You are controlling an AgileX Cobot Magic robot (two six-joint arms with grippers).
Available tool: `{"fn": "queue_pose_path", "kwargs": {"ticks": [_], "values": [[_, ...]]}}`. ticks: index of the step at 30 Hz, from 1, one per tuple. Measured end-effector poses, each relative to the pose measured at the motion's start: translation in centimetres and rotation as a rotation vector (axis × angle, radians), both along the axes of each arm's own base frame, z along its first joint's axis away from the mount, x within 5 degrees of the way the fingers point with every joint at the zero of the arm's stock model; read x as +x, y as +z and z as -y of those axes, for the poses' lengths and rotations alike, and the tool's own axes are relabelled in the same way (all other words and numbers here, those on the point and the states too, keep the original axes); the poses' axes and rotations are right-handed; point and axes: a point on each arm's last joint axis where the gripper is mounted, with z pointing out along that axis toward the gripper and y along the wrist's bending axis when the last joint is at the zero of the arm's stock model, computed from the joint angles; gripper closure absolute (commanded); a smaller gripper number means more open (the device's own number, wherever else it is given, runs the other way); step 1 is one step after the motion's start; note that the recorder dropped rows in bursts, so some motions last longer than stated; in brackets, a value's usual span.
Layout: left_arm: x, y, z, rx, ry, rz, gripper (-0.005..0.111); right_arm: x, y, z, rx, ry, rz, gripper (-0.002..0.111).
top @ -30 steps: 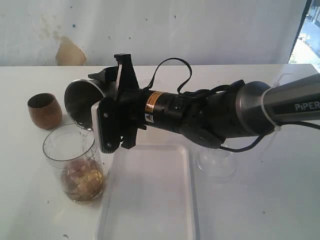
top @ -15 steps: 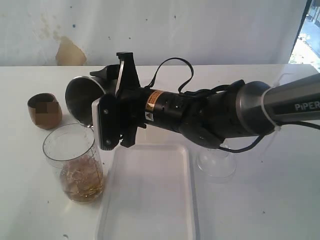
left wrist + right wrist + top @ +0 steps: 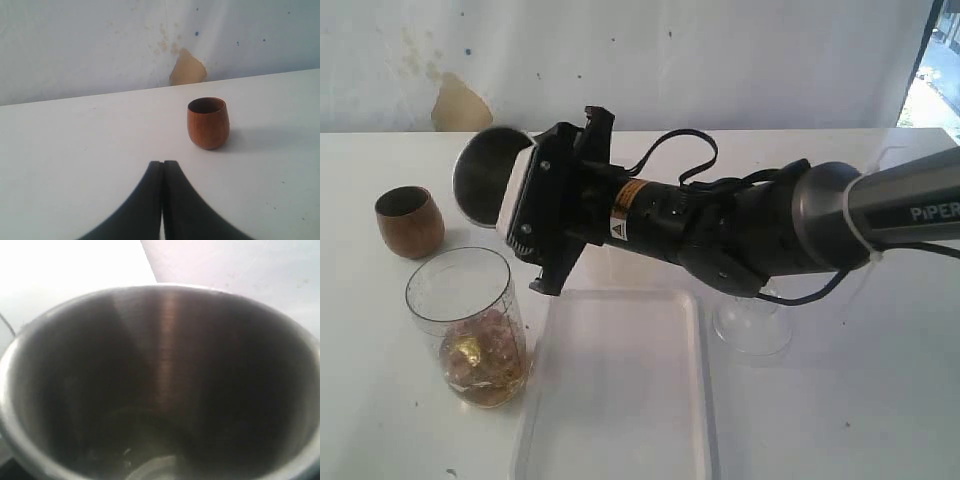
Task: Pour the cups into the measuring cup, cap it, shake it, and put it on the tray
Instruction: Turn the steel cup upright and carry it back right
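White table (image 3: 880, 400), stained white wall (image 3: 720, 60) behind. The right gripper (image 3: 535, 205) clamps the tumbler (image 3: 485, 185), tipped sideways above the measuring cup (image 3: 470, 320) — brownish contents inside — beside the tray (image 3: 620, 400). The wooden cup (image 3: 410, 222) stands apart; the left gripper (image 3: 163, 167) is pressed together. The arm partly hides a clear vessel (image 3: 752, 325).

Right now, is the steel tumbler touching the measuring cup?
Apart. The exterior view shows a strip of bare table between the lower edge of the tilted steel tumbler and the rim of the measuring cup beneath it.
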Motion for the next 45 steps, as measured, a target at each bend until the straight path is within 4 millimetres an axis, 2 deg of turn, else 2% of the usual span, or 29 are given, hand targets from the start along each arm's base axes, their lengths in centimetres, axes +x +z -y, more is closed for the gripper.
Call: {"fn": "queue_pose_path", "kwargs": {"ticks": [9, 12, 17, 19, 21, 26, 28, 36, 45], "values": [[0.0, 0.0, 0.0, 0.000, 0.000, 0.000, 0.107, -0.2, 1.0, 0.1, 0.282, -0.072, -0.282, 0.108], [0.0, 0.0, 0.0, 0.000, 0.000, 0.000, 0.107, -0.8, 3.7, 0.7, 0.419, -0.108, -0.381, 0.108], [0.0, 0.0, 0.0, 0.000, 0.000, 0.000, 0.107, -1.8, 6.8, 2.1, 0.439, -0.187, -0.428, 0.108], [0.0, 0.0, 0.0, 0.000, 0.000, 0.000, 0.107, -1.9, 8.2, 3.3, 0.464, -0.220, -0.418, 0.108], [0.0, 0.0, 0.0, 0.000, 0.000, 0.000, 0.107, -1.1, 9.4, 5.7, 0.543, -0.290, -0.430, 0.108], [0.0, 0.0, 0.0, 0.000, 0.000, 0.000, 0.107, 0.4, 10.3, 10.0, 0.583, -0.429, -0.415, 0.108], [0.0, 0.0, 0.0, 0.000, 0.000, 0.000, 0.107, 0.7, 10.5, 11.1, 0.588, -0.461, -0.406, 0.108], [0.0, 0.0, 0.0, 0.000, 0.000, 0.000, 0.107, 1.7, 9.1, 15.5, 0.671, -0.537, -0.385, 0.108], [0.0, 0.0, 0.0, 0.000, 0.000, 0.000, 0.107, 3.6, 4.2, 19.9, 0.682, -0.569, -0.395, 0.108]]}}
